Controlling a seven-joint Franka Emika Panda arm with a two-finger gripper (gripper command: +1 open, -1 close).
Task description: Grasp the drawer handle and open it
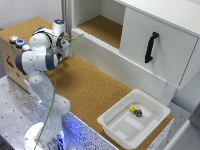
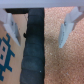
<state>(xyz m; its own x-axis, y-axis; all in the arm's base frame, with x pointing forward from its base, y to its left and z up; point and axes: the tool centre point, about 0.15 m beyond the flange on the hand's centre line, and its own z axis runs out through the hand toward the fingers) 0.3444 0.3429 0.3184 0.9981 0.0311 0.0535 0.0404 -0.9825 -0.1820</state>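
The slim black bar-shaped drawer handle [image 1: 151, 47] stood upright on the flat front of the large white box-like drawer [image 1: 170, 52], at the exterior view's upper right, raised above the brown cork-covered table [image 1: 90, 90]. It was the 1 pull on that panel, and its bent ends met the white face while the middle appeared to stand slightly proud.

The white Franka arm [image 1: 42, 60] sat folded well apart from it, at the exterior view's left, beside a cork-topped box [image 1: 12, 57]. In the wrist view the gripper [image 2: 39, 30] was released: its 2 pale fingers [image 2: 66, 31] were spread wide with nothing between them, hanging over cork and a dark strip.

Judged from its look, the handle was rigid and smooth, so it would not yield, though a hard, glossy bar could slip under pads. The soundest hold seemed to be at mid-length, fingers closing across the bar's narrow width. The drawer looked bulky, so a steady straight pull outward would probably be needed.

A white plastic tray [image 1: 116, 129] holding 2 small dice [image 1: 135, 110] lay below the drawer.
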